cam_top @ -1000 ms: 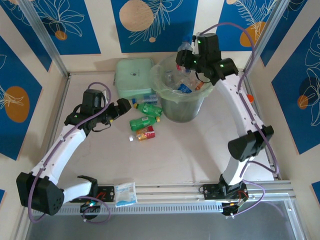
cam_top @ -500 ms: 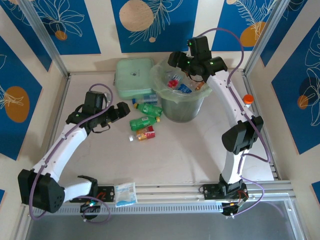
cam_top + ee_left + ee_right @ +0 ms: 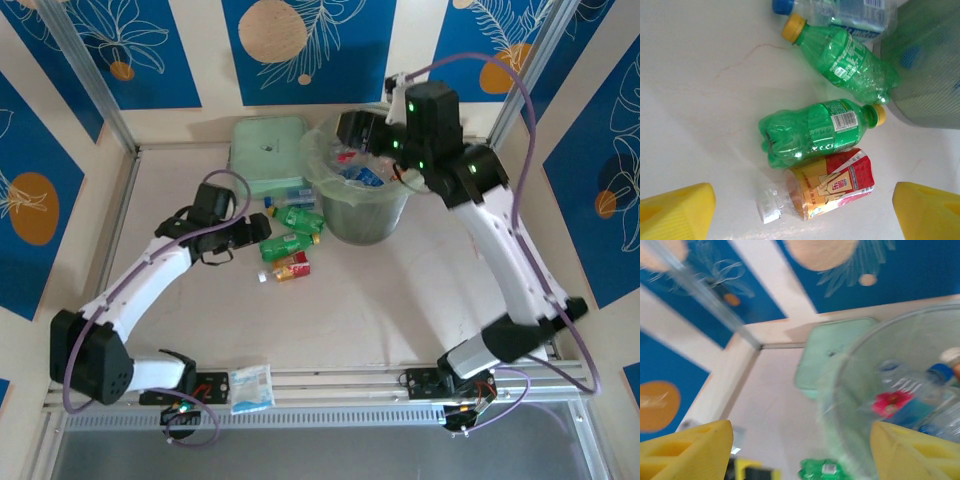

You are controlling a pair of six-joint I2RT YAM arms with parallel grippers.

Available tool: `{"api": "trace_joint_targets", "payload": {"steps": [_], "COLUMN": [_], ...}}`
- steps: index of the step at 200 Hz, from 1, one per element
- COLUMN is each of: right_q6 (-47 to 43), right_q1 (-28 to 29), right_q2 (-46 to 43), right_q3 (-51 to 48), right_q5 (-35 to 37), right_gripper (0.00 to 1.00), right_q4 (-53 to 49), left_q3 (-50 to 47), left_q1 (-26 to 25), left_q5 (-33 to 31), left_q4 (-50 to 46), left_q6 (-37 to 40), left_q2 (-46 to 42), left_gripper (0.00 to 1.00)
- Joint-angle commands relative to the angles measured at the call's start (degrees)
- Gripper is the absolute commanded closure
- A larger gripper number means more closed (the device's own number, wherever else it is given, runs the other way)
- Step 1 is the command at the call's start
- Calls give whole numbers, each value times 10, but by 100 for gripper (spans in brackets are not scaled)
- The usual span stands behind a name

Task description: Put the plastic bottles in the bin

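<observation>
Cream walls point(image 3: 210, 50) with blue leaf-patterned panels point(image 3: 340, 60) enclose a pale tabletop point(image 3: 380, 300) edged by aluminium rails point(image 3: 350, 381)

The pale table point(image 3: 400, 300) carries a round green bin point(image 3: 365, 218) at its far middle. A flat square green box point(image 3: 262, 152) sits just left of the bin. Four bottles lie on their sides at the bin's near-left. Farthest is a clear blue-capped bottle point(image 3: 840, 10), then a yellow-capped green bottle point(image 3: 850, 65) with its base against the bin. Next is a second green bottle point(image 3: 815, 132), and a red-orange labelled bottle point(image 3: 832, 182) touches it. A white-blue packet point(image 3: 251, 388) lies at the near edge, left.
</observation>
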Motion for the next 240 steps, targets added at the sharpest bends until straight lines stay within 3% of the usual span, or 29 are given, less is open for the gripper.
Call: {"api": "trace_joint_targets", "payload": {"steps": [1, 28, 51, 82, 117, 140, 153, 167, 194, 240], "right_q6": [-46, -21, 26, 72, 84, 85, 88, 92, 99, 99], "right_q1": [63, 143, 185, 197, 201, 205, 208, 214, 230, 252], "right_q2": [-51, -122, -168, -213, -223, -223, -223, -222, -222, -215], "right_q3": [-91, -215, -298, -374, -395, -401, -406, -410, -415, -421], "right_q5": [22, 56, 89, 97, 97, 94, 93, 93, 100, 108], "right_gripper": [28, 29, 30, 30, 29, 29, 29, 29, 29, 29], "right_q4": [6, 20, 13, 10, 5, 14, 20, 23, 25, 26], "left_q3": [24, 17, 25, 0, 8, 22, 21, 23, 27, 18], "left_q1": [-16, -26, -38, -56, -57, -56, -53, -46, -30, 4], "left_q5": [-30, -23, -41, -80, -118, -110, -103, -94, -91, -58], "left_q4": [42, 106, 96, 120, 138, 180, 214, 246, 279, 356], "left_q6": [19, 20, 2, 21, 80, 111, 97, 71, 11, -62], "left_q2": [37, 88, 129, 137, 151, 170, 177, 192, 228, 263], "left_gripper": [12, 18, 22, 19, 15, 26, 35, 36, 25, 23]}}
